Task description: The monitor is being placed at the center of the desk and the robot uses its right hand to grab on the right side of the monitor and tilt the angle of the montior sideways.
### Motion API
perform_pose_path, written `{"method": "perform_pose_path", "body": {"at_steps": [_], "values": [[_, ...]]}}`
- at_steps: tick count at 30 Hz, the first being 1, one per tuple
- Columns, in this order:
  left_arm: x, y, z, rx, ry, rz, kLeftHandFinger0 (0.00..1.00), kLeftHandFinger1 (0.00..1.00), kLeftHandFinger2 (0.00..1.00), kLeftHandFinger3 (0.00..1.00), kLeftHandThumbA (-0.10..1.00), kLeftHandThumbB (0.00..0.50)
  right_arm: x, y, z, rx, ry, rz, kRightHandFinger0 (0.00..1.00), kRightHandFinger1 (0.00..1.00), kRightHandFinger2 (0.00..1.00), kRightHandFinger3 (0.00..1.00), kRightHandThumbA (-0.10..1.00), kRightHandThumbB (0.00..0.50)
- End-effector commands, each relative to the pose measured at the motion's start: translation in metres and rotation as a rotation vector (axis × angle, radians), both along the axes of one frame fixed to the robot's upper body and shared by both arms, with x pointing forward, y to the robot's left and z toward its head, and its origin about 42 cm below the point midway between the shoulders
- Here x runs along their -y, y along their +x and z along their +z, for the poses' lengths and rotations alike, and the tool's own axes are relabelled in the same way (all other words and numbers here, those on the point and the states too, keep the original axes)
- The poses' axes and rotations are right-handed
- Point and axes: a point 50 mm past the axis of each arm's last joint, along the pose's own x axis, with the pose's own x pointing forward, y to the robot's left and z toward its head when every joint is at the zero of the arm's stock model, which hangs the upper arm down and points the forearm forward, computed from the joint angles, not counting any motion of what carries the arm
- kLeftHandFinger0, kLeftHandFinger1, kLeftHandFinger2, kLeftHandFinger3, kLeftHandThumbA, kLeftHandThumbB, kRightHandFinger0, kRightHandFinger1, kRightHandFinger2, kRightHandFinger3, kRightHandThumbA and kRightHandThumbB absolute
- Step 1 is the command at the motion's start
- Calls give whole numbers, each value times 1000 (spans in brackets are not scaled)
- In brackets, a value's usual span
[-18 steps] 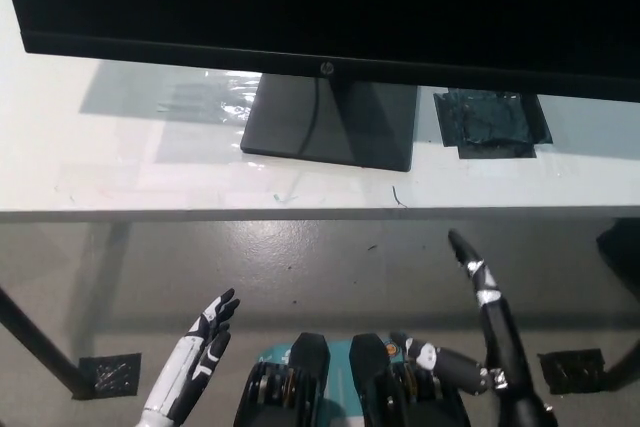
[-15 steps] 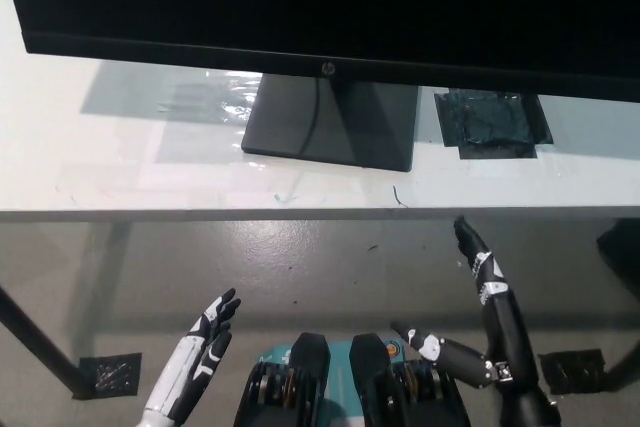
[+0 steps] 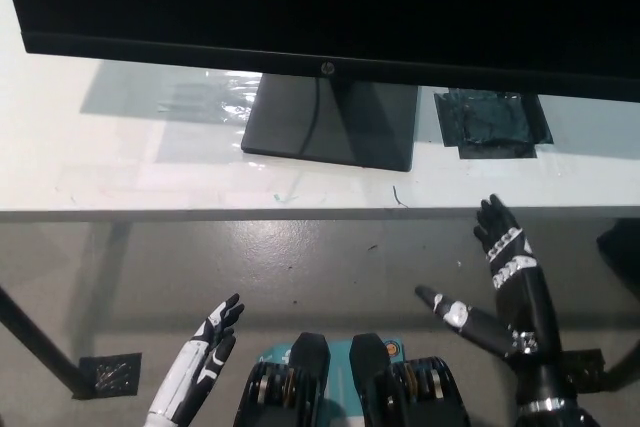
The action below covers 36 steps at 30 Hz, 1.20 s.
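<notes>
While the white left hand [image 3: 203, 362] rested low at the lower left, fingers loosely apart and empty, the monitor [image 3: 320, 7] stood mid-desk [image 3: 120, 172] on its dark stand [image 3: 330, 119]. Right of that, the black right hand [image 3: 500, 282] was spread wide below the desk edge, holding nothing. Best play, I'd say: reach up for the right bezel, grip firmly, then swivel gently so the stand stays planted.

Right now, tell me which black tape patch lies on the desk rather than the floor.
The black tape patch just right of the monitor stand lies on the white desk; the other patches are stuck to the floor below.
</notes>
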Motion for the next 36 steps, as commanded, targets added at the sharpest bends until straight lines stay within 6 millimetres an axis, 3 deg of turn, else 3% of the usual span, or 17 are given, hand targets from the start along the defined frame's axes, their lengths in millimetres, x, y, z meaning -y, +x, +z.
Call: {"method": "perform_pose_path", "body": {"at_steps": [1, 4, 7, 11, 12, 18, 36], "values": [[-4, 6, 16, 111, 7, -14, 1000, 1000, 1000, 1000, 1000, 322, 0, 61, 98, 25, 847, 347, 1000, 1000, 1000, 1000, 1000, 369], [-4, 6, 16, 111, 7, -14, 1000, 1000, 1000, 1000, 1000, 321, 0, 62, 99, 22, 854, 353, 1000, 1000, 1000, 1000, 1000, 367], [-3, 4, 15, 102, -4, -20, 1000, 1000, 1000, 1000, 1000, 326, -4, 79, 101, -25, 940, 375, 1000, 1000, 1000, 1000, 1000, 366], [-3, 4, 15, 101, -4, -20, 1000, 1000, 1000, 1000, 1000, 328, -4, 80, 101, -30, 949, 382, 1000, 1000, 1000, 1000, 1000, 367], [-1, -3, 10, 91, 5, -20, 1000, 1000, 1000, 1000, 1000, 334, -6, 85, 98, -50, 979, 378, 1000, 1000, 1000, 1000, 1000, 345], [-2, -10, 7, 78, 3, -21, 1000, 1000, 1000, 1000, 1000, 333, -8, 99, 94, -82, 1026, 385, 1000, 1000, 1000, 1000, 1000, 342], [-1, -9, 8, 82, 10, -29, 1000, 1000, 1000, 1000, 1000, 337, -10, 142, 91, -178, 1114, 360, 1000, 1000, 1000, 1000, 1000, 323]]}}
